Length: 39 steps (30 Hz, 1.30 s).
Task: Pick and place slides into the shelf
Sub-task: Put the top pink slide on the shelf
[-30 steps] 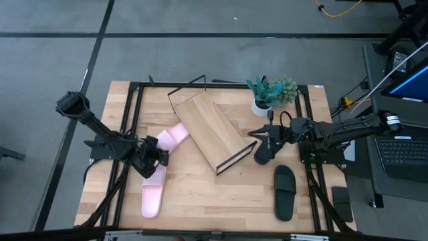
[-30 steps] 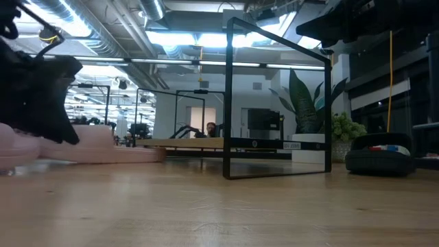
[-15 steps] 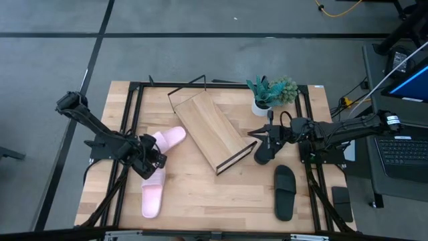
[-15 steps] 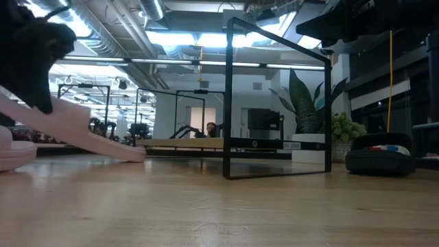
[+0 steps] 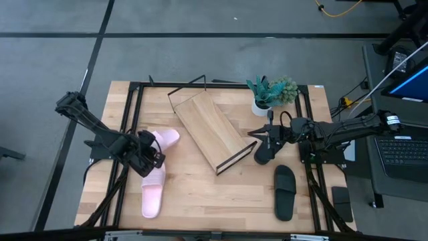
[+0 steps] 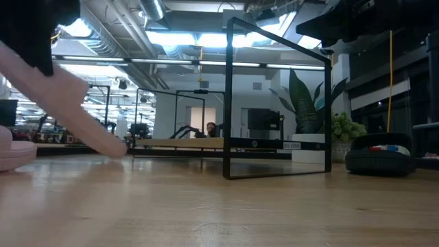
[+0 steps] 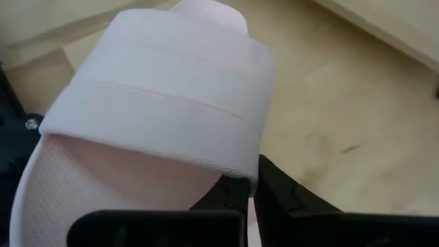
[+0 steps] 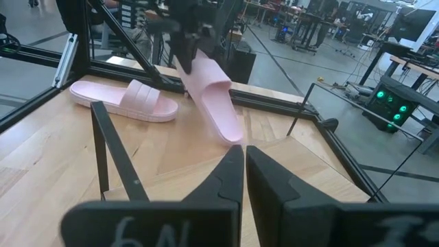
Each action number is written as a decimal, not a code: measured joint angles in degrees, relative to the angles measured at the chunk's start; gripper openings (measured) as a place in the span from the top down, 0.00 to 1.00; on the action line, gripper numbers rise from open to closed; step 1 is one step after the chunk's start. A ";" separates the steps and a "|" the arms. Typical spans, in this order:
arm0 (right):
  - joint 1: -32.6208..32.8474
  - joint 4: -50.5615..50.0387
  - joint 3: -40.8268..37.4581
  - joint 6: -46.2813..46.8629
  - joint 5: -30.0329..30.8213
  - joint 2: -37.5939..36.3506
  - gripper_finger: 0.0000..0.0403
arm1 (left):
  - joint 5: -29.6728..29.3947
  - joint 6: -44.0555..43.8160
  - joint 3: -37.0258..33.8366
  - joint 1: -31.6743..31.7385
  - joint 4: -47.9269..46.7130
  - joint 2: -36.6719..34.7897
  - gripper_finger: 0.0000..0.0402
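Pink slide (image 5: 165, 140), tilted steeply, toe down toward shelf (image 5: 210, 130)

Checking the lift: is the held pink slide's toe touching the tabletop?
Cannot tell. Low view shows the pink slide tilted down, its toe near the tabletop, without a plain gap.

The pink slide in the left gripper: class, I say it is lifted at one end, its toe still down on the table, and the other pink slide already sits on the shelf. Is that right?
One part is wrong. The other pink slide lies flat on the table, not on the shelf, which holds nothing; the high view shows it. The rest stands: the left gripper holds the pink slide tilted, toe on the table.
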 joint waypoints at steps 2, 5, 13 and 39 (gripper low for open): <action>-0.02 0.00 0.00 -0.02 0.00 0.00 0.95 | -0.45 1.07 1.37 0.00 -0.36 0.00 1.00; 0.00 0.00 0.00 -0.04 0.00 0.00 0.95 | -1.30 2.82 3.32 0.02 -1.25 -0.01 1.00; -0.01 0.00 0.00 -0.13 0.00 0.00 0.95 | -4.94 6.05 7.07 -0.86 -1.08 -0.02 1.00; 0.00 0.00 0.00 -0.33 0.00 0.00 0.95 | -27.77 14.58 7.06 0.14 -1.39 0.06 1.00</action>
